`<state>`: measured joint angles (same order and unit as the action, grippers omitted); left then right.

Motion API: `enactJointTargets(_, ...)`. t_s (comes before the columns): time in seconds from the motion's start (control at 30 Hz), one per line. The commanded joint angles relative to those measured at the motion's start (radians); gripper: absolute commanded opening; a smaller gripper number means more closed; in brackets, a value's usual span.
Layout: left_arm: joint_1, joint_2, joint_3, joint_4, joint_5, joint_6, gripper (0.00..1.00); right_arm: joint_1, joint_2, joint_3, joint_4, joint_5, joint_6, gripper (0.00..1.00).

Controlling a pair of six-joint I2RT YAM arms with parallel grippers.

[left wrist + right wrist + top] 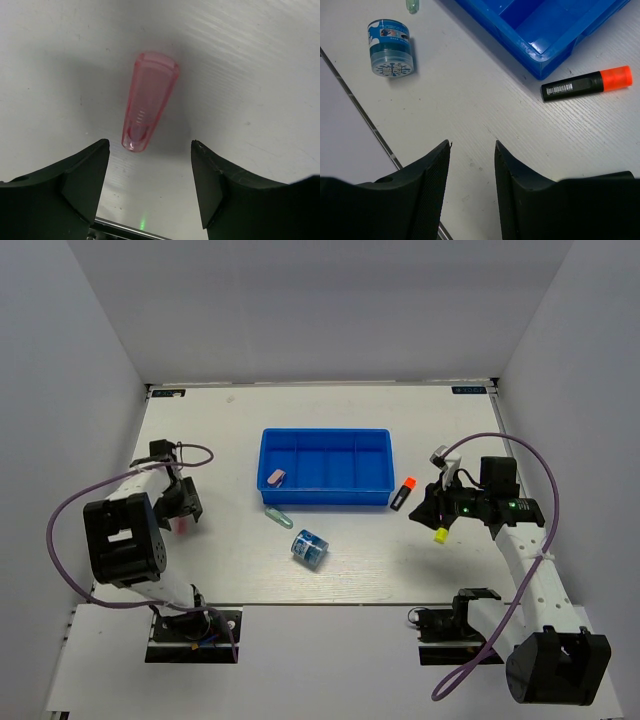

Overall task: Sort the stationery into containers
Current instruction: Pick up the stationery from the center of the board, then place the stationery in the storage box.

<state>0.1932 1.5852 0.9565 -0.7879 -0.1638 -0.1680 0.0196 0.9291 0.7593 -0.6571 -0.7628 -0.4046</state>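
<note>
The right wrist view's top edge cuts off the blue tray (520, 54) and mint piece (412, 5).

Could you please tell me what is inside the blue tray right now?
Only a pink eraser, in the leftmost compartment of the blue tray; the other three compartments show bare floor. Nothing covers its inside.

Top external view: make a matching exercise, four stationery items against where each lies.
Things: 1 small pink eraser; 2 black highlighter with orange cap; 3 blue-and-clear jar; 4 translucent pink tapered plastic piece.
Places: A on the table right of the blue plastic tray; B by the left end effector; C in the tray's leftmost compartment; D on the table, on the tray's near side.
Pairs: 1-C; 2-A; 3-D; 4-B.
</note>
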Motion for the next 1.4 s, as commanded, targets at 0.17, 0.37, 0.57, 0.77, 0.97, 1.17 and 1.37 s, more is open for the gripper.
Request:
enactJointTargets(0.17,0.043,0.039,-0.053,0.093,0.073,0.03,0.69,-0.003,0.017,0.041,-0.012,-0.017,-0.011,0.45)
enactJointTargets(0.37,0.043,0.052,-0.12,0.139,0.113,0.01,0.32,-0.006,0.019,0.043,-0.009,-0.015,-0.008,0.45)
enactJointTargets(0.57,0.014,-0.014,-0.119,0.136,0.19,-0.043,0.11,-0.006,0.02,0.035,-0.006,-0.015,-0.005,0.45)
enactJointTargets(0.77,-0.173,-0.125,0.004,0.056,0.236,-0.11,0.04,-0.006,0.017,0.031,-0.035,-0.081,-0.052,0.88)
enactJointTargets(0.97,-0.396,-0.182,0.21,0.019,0.215,-0.182,0.01,-0.004,0.02,0.025,-0.044,-0.106,-0.062,0.68)
enactJointTargets(1.17,-0.564,-0.044,0.422,0.004,0.224,-0.188,0.01,-0.006,0.036,0.025,-0.032,-0.089,-0.053,0.68)
enactJointTargets(1.37,-0.67,0.18,0.649,0.013,0.254,-0.211,0.02,-0.007,0.042,0.02,-0.024,-0.06,-0.05,0.71)
